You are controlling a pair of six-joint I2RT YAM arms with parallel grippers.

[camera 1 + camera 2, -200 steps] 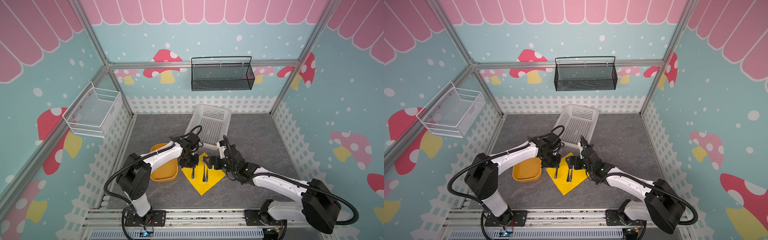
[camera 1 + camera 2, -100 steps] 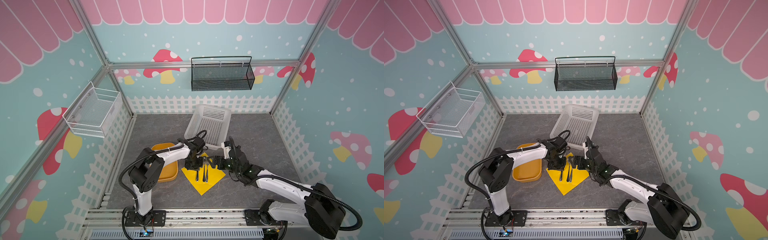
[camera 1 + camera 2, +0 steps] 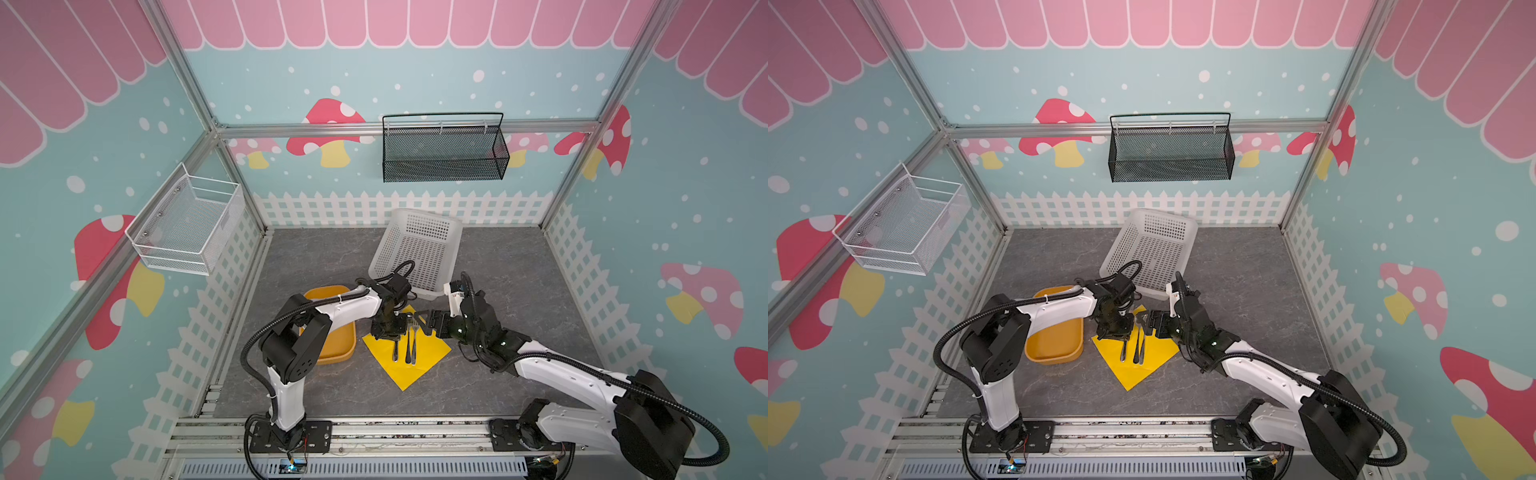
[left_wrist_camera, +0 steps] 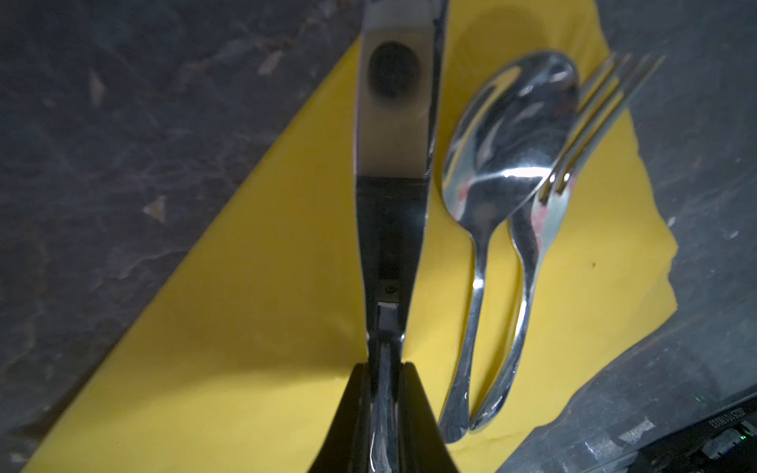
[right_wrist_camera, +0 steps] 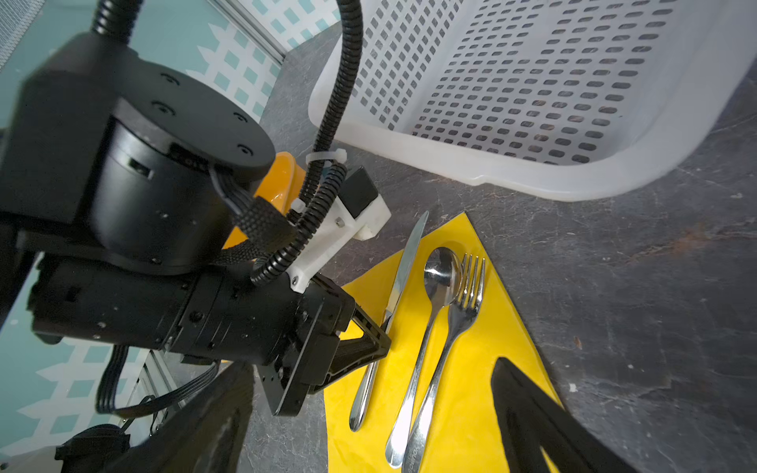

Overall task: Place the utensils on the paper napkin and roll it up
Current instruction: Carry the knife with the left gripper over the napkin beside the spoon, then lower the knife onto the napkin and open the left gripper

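Note:
The yellow paper napkin (image 3: 419, 365) (image 3: 1142, 368) lies flat on the grey table like a diamond. On it the spoon (image 5: 440, 270) and the fork (image 5: 471, 286) rest side by side, touching. My left gripper (image 3: 388, 328) (image 4: 385, 368) is shut on the knife (image 4: 391, 143) (image 5: 403, 266) at mid-length. The knife runs along the napkin's left edge, beside the spoon, its blade tip out past the paper. My right gripper (image 3: 428, 322) (image 5: 370, 365) hovers open at the napkin's far right side, holding nothing.
A white perforated basket (image 3: 419, 249) stands tilted just behind the napkin. To the left of the napkin, under my left arm, sits an orange tray (image 3: 336, 345). A black mesh basket (image 3: 442, 149) hangs on the back wall and a white wire basket (image 3: 187, 224) on the left wall.
My left gripper has brought the knife slightly right, closer to the spoon, and the left arm's elbow has swung right. The right gripper has shifted only slightly and stays open.

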